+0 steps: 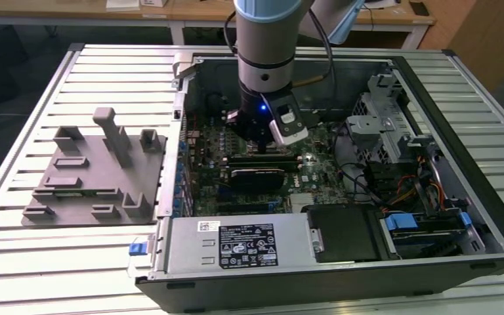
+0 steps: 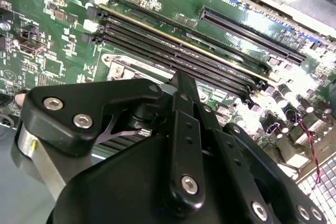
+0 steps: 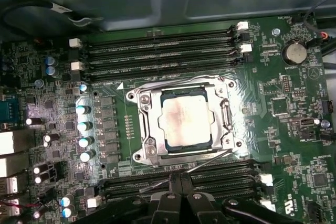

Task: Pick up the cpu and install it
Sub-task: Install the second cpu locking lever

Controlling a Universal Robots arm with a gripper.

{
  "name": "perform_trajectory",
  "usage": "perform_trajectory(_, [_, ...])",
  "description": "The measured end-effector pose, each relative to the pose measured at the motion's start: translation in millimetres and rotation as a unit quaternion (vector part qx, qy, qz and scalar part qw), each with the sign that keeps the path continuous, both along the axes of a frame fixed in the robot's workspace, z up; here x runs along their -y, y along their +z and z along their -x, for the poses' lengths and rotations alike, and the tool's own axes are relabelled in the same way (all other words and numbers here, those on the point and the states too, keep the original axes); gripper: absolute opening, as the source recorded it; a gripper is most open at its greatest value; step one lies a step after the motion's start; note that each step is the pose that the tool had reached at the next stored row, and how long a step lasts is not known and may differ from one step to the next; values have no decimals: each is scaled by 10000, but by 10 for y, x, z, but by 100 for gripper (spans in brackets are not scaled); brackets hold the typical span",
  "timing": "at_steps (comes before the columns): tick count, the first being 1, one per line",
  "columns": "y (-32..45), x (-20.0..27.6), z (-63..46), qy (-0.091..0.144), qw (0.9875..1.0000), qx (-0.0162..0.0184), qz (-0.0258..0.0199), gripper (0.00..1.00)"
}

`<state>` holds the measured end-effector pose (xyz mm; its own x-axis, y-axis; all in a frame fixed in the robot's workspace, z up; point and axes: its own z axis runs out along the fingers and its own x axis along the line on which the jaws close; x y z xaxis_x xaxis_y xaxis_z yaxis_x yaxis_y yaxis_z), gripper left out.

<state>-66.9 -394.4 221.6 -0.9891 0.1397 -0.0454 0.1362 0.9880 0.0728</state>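
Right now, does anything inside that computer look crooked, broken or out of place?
Nothing stands out. In the first wrist view the cpu lies flat and square in its socket frame on the motherboard. The memory slots look straight, with no loose parts. The gripper hangs low over the board.

above cpu (image 3: 186, 123): open | around it: metal socket frame (image 3: 145, 129) | beside: memory slots (image 3: 157, 51) on two sides, capacitors (image 3: 84, 125) on another

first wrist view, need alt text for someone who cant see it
A cpu with a silvery top sits in its metal socket frame at the centre of a green motherboard. Black memory slots run along two sides, and the end effector shows at the edge.
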Motion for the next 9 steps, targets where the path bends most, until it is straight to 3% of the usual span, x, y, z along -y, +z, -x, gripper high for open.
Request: perform_trajectory(9, [-42,35,136,1,9997,1,-230,11])
